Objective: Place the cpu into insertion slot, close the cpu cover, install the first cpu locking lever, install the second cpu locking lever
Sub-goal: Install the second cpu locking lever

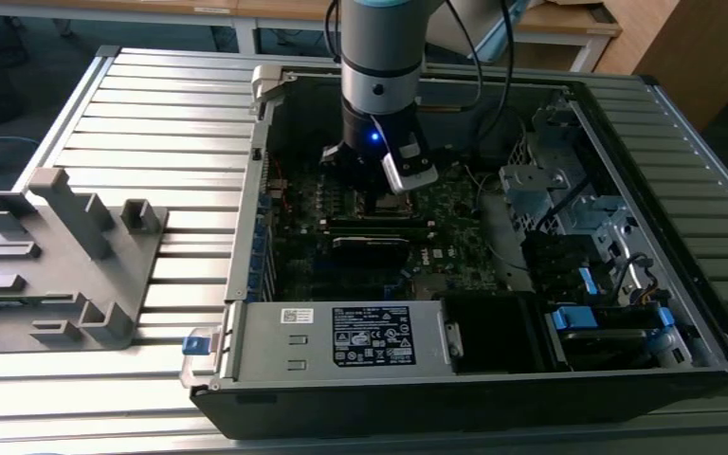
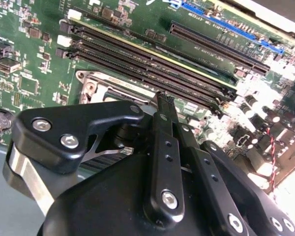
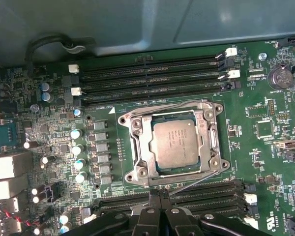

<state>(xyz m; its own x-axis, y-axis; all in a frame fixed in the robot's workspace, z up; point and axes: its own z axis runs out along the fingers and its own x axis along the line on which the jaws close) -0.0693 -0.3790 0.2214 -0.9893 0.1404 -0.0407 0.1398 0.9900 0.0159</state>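
The cpu (image 3: 174, 142), a silver-grey square chip, lies flat in the insertion slot (image 3: 215, 147) on the green motherboard. The cpu cover (image 3: 143, 147), a silver frame, lies down around it. One thin wire locking lever (image 3: 196, 182) runs slanted from the socket's corner up to my fingertips. A second lever (image 3: 157, 104) lies along the socket's opposite edge. My gripper (image 3: 160, 195) is shut, its black tips together just beside the socket's edge. In the second wrist view the gripper (image 2: 163, 101) points down over the socket rim (image 2: 96, 81). The gripper (image 1: 383, 194) hangs inside the open case in the exterior view.
Long black memory slots (image 3: 152, 73) flank the socket on both sides. The case walls (image 1: 250, 237), a power supply (image 1: 338, 341) and a drive cage (image 1: 554, 190) ring the board. A grey fixture (image 1: 61, 256) stands on the slatted table at the exterior view's left.
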